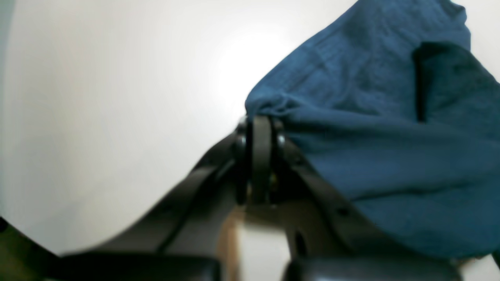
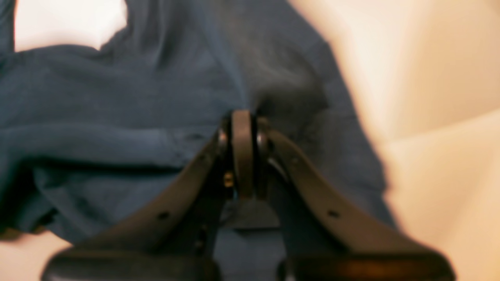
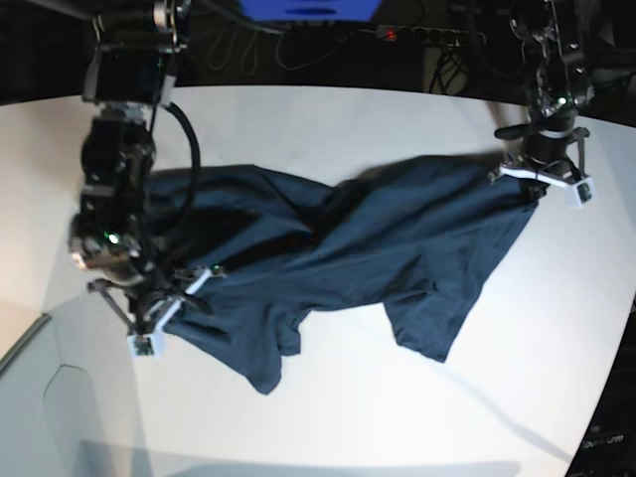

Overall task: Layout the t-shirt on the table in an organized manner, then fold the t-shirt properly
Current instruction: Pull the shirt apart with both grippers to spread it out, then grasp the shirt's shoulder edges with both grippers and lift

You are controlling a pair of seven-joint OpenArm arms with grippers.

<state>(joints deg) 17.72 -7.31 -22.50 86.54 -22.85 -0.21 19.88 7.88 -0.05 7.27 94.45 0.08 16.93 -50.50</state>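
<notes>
1. the t-shirt (image 3: 348,248) is a dark navy cloth stretched crosswise over the white table (image 3: 328,417), rumpled and twisted through the middle, with 2 sleeves pointing toward the near edge

2. the left gripper (image 1: 261,119) is at the far right corner of the shirt as the base view shows it; its jaws are pressed together with a bunched edge of the cloth caught at the tips, and the fabric fans away from it to the right in the wrist view

3. the right gripper (image 2: 242,115) is at the shirt's other end, on the left of the base view; its jaws are closed tight too, tips buried in a pucker of the fabric, so it has a pinch of the shirt

4. between the 2 grippers the cloth runs in long diagonal folds, lying on the table across most of its span

5. no box, bin or tray shows up on the table, just the shirt

6. i can't read any writing or brand; both wrist views are blurred and no label mark can be made out on the shirt
</notes>
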